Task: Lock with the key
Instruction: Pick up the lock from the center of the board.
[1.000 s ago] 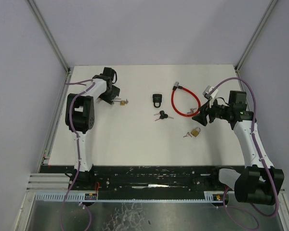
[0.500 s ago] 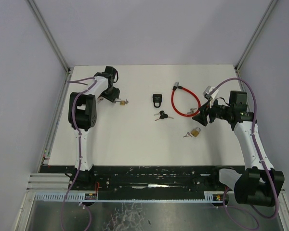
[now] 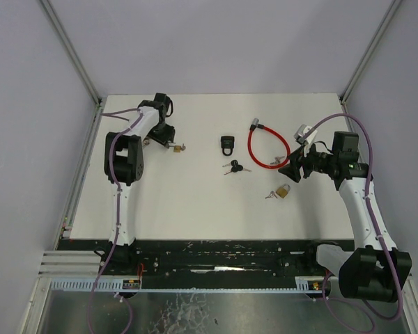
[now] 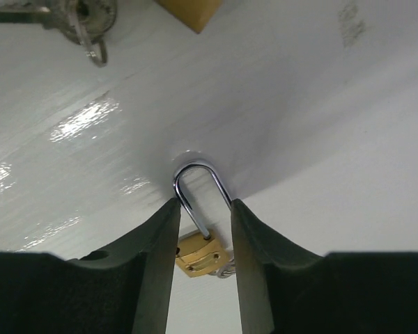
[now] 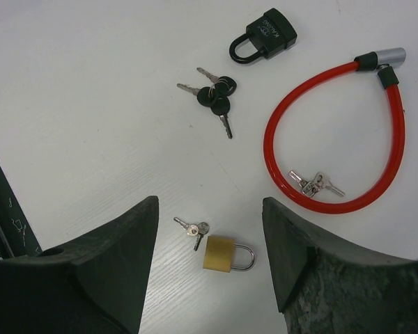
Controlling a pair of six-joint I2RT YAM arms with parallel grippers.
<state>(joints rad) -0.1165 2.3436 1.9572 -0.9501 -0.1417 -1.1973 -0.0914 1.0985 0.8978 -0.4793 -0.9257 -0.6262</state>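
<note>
My left gripper [image 3: 164, 132] is at the far left of the table. In the left wrist view the left gripper [image 4: 202, 202] is closing over a small brass padlock [image 4: 200, 252], its fingers still part open on either side of the steel shackle [image 4: 195, 170]. A second brass piece [image 4: 188, 8] with a key ring [image 4: 83, 14] lies just beyond it, and also shows from above [image 3: 174, 147]. My right gripper [image 3: 292, 169] is open and empty, hovering over another brass padlock [image 5: 226, 254] with its shackle shut. Small silver keys [image 5: 193, 228] lie beside that padlock.
A black padlock [image 3: 227, 144] lies mid-table, with black-headed keys [image 3: 233, 167] in front of it. A red cable lock [image 3: 265, 146] with silver keys [image 5: 310, 184] inside its loop lies left of my right gripper. Walls close in the back and both sides.
The left arm's elbow has shifted a little to the right while its gripper stays by the brass padlock. The right arm has hardly moved.
</note>
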